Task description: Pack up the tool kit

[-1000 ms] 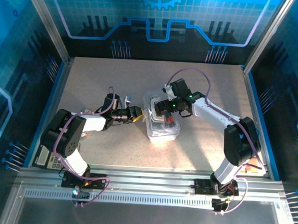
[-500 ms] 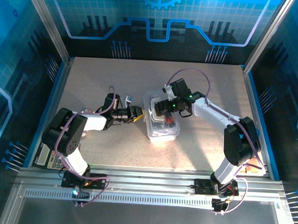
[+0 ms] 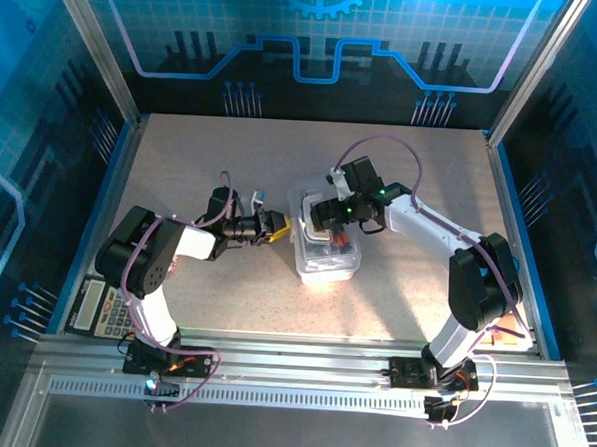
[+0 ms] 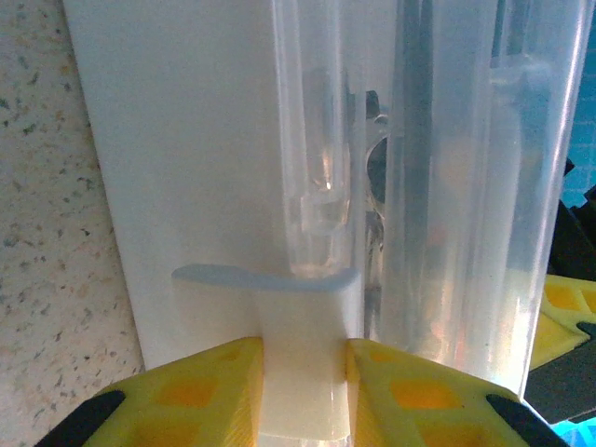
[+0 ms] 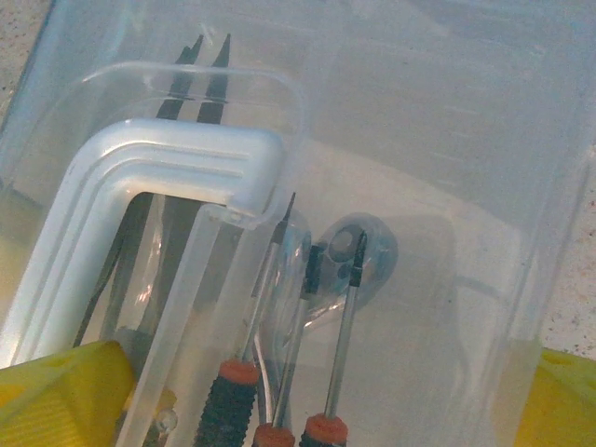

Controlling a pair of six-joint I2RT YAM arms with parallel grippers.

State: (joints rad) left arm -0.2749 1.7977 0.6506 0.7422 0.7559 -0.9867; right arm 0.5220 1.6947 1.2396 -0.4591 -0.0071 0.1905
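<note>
Left gripper [image 3: 275, 225]: jaws pinching white case tab [image 4: 298, 326] on left side of clear case [image 3: 327, 253].
Right gripper [image 3: 324, 215]: jaws spread wide, fingers straddling case around its middle.
Case: table centre, between arms; screwdrivers [image 5: 233, 400] lying inside.
Calculator [image 3: 99, 308]: near left, well apart.
We judge step: closing or latching lid.
Next move needs: lid seated square, right fingers kept out of the way.

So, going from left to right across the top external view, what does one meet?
The grey calculator → left gripper → clear case. The right gripper overlaps the case, so I leave it out.
</note>
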